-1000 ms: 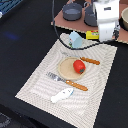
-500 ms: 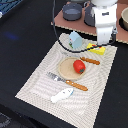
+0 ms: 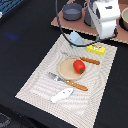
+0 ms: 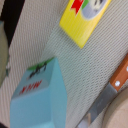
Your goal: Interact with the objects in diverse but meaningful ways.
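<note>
My gripper (image 3: pixel 102 38) hangs above the back of the striped mat, over the gap between the light-blue carton (image 3: pixel 76 38) and the yellow box with red marks (image 3: pixel 96 48). Its fingers are too blurred to read. The wrist view looks down on the carton (image 4: pixel 39 97) and the yellow box (image 4: pixel 82 19), and nothing is between them. A red tomato (image 3: pixel 79 66) sits on the tan plate (image 3: pixel 66 70). The white fish (image 3: pixel 62 95) lies near the mat's front edge.
An orange-handled knife (image 3: pixel 90 60) and fork (image 3: pixel 70 82) flank the plate; the knife (image 4: pixel 116 82) also shows in the wrist view. Grey pots (image 3: pixel 72 11) stand on a brown board behind the mat. Black tabletop surrounds the mat (image 3: pixel 37 82).
The yellow box, up by the gripper a second ago, now lies lower on the mat. The gripper has risen slightly away from it.
</note>
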Controlling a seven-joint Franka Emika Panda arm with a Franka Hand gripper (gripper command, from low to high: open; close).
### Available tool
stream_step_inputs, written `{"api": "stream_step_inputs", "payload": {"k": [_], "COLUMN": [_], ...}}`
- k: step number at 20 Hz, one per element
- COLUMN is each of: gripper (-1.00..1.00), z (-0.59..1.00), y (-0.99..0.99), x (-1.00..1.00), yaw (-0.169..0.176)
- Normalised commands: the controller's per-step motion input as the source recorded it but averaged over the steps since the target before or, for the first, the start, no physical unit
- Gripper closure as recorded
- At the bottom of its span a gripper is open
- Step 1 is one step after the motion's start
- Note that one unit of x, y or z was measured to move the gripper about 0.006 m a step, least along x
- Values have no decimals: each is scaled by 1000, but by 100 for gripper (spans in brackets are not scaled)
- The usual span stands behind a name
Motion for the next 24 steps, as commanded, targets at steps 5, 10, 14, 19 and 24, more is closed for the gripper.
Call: {"api": "stream_step_inputs", "payload": {"k": [5,10,14,19,24], "gripper": [-100,-100,-100,-100,-100], "z": [-15,-35,65,-59,-218], "y": [0,-13,-144,-137,-66], "x": [-649,-534,0,-105,-367], "yaw": [96,61,-2,-7,0]}}
